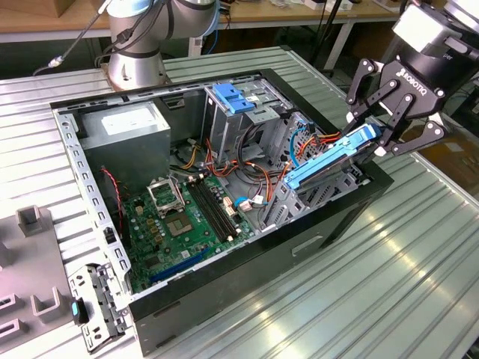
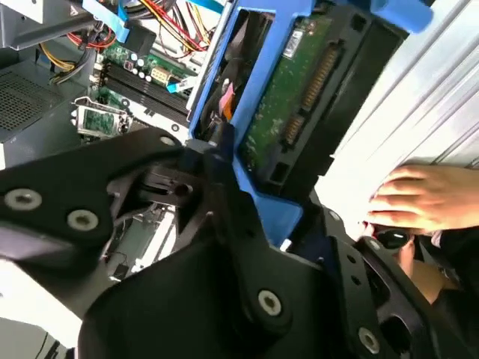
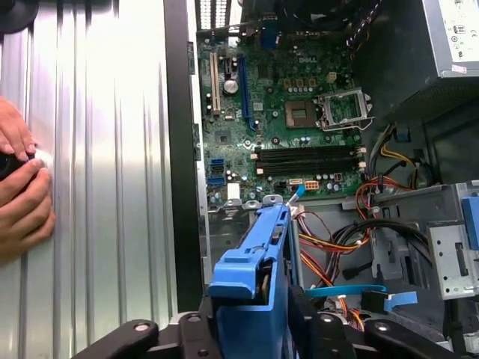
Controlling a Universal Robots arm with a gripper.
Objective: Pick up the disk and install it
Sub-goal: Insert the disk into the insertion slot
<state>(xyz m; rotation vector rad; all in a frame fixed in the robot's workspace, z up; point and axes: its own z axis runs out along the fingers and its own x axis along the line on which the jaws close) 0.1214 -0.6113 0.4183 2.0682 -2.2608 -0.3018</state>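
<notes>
The disk (image 1: 329,161), in its light blue carrier rails, hangs tilted over the drive bay at the corner of the open computer case (image 1: 224,288) on the exterior view's right. Its lower end dips into the case and its upper end sits between my fingers. My gripper (image 1: 376,139) is closing on that upper end. In the second wrist view the disk (image 2: 292,97) shows its green circuit board underside inside the blue frame, with the black fingers (image 2: 217,161) around the rail. The first wrist view looks along the blue rail (image 3: 251,273) down towards the motherboard.
The case holds a motherboard (image 1: 187,217), a grey power-supply box (image 1: 123,127), orange and red cables, and a tall metal cage topped by a blue bracket (image 1: 236,97). A person's hands (image 3: 19,187) rest on the ribbed metal table beside the case. Grey fixtures (image 1: 34,224) stand at the exterior view's left.
</notes>
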